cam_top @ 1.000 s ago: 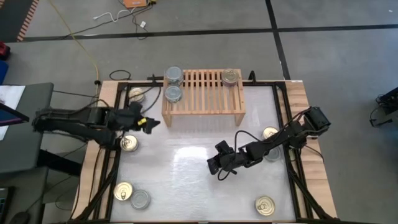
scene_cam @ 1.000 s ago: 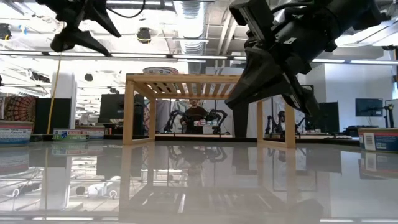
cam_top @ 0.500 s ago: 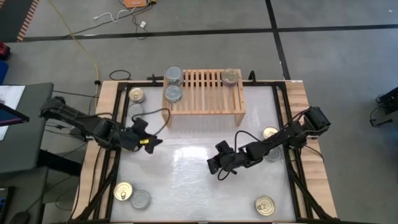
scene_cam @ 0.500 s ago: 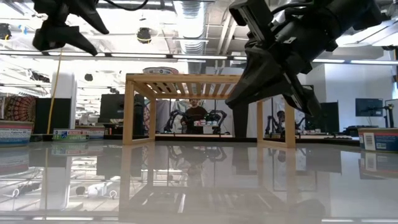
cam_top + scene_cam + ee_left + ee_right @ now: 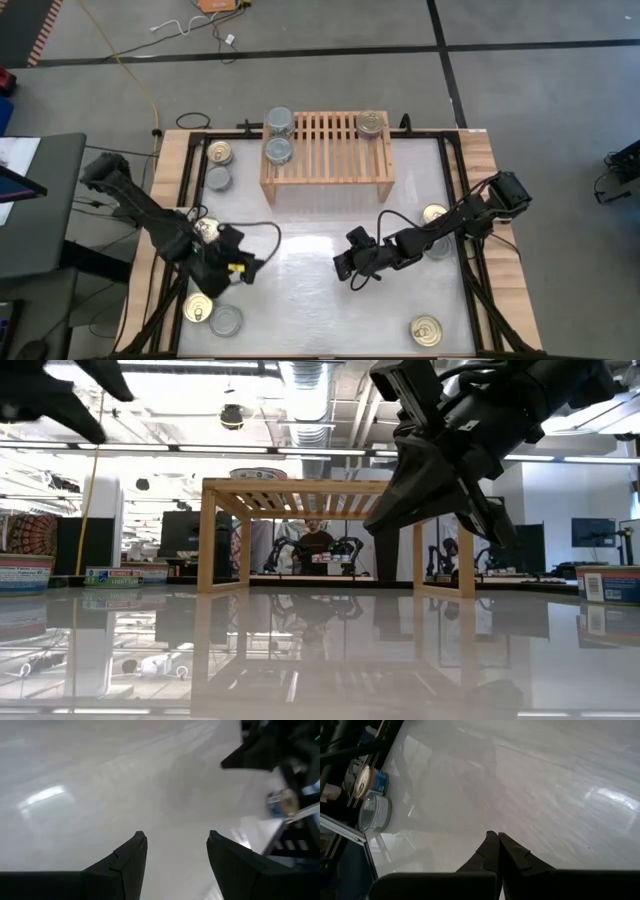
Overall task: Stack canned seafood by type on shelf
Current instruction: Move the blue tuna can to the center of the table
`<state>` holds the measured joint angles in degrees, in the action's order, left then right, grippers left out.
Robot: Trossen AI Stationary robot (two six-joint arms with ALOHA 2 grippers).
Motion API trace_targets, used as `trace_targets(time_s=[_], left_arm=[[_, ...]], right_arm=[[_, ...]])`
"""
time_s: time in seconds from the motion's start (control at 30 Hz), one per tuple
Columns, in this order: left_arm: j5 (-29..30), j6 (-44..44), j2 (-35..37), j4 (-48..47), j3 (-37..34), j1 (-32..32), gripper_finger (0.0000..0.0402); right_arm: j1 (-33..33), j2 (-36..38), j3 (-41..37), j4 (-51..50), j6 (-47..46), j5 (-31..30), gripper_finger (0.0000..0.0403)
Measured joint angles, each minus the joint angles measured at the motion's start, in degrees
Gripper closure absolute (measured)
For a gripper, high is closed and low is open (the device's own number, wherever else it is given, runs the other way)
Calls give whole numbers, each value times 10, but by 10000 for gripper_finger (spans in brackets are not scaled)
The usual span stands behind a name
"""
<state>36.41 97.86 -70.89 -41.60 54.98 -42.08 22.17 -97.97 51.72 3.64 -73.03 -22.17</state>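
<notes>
In the high view we start at the lower left of the frame, where the left pincer (image 5: 243, 268) hovers over the pale worktop (image 5: 300, 300); its fingers (image 5: 125, 862) stand partly apart with nothing between them. Just below it lie a gold-lidded tin (image 5: 198, 307) and a silver tin (image 5: 227, 321), touching each other. Another gold tin (image 5: 208, 229) peeks out beside the left arm. At upper left two more tins (image 5: 218, 165) sit by the worktop's edge. The shelf (image 5: 327, 147) stands at upper centre, carrying two silver tins (image 5: 279, 136) at its left end and one gold tin (image 5: 370, 124) at its right. Right of centre the right pincer (image 5: 346, 266) hangs empty, fingers (image 5: 495, 851) pressed together. Farther right, a gold tin (image 5: 434, 213) sits by the right arm and another gold tin (image 5: 426, 330) sits at lower right.
</notes>
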Motion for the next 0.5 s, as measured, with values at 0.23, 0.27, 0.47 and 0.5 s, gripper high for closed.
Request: trace_targets(time_s=[0.23,0.27,0.47,0.5], left_arm=[[-47,115,-126,-226,162,-21,206],[-58,138,-137,-267,183,-21,206],[-106,307,-170,-486,230,-17,206],[-112,313,-162,-482,217,-11,206]], right_arm=[[20,0,0,-1,34,14,376],[23,0,0,-1,44,14,376],[30,0,0,-1,84,15,376],[30,0,0,-1,84,15,376]])
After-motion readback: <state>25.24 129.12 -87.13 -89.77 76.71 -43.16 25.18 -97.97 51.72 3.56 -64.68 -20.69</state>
